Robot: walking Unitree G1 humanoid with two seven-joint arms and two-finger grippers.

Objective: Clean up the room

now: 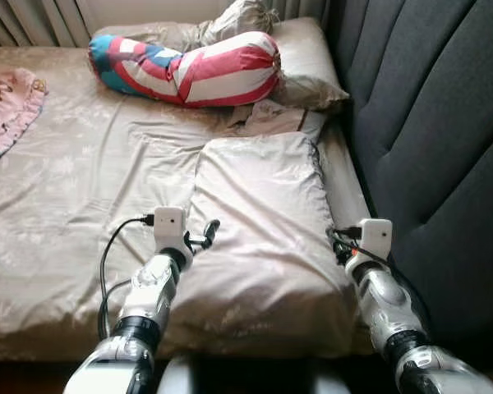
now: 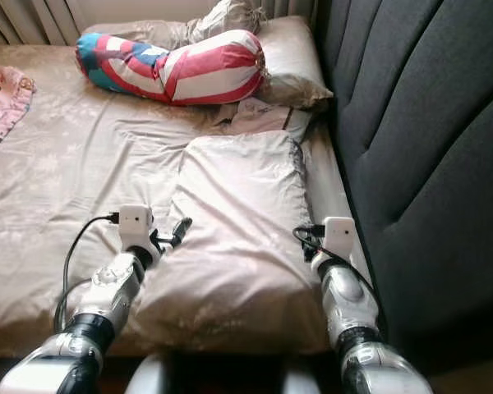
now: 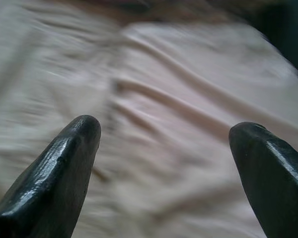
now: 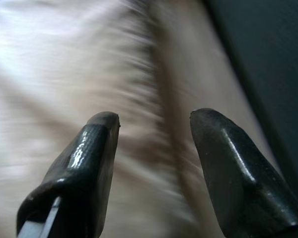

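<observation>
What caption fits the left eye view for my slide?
Both grippers, left and right, open at either side of a beige pillow on the bed.

On the bed [image 1: 82, 189] lie 3 beige pillows [image 1: 259, 230], 1 striped bolster [image 1: 189, 70] and 1 pink cloth [image 1: 8, 107].

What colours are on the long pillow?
Red and white stripes, with blue and teal, on the long pillow; left eye view.

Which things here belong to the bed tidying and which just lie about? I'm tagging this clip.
In the job:
- beige pillow
- left gripper, open, at the pillow's left edge
- right gripper, open, at its right edge, beside the headboard

Lying about:
- striped bolster
- pink cloth
- far pillow
- grey headboard
</observation>
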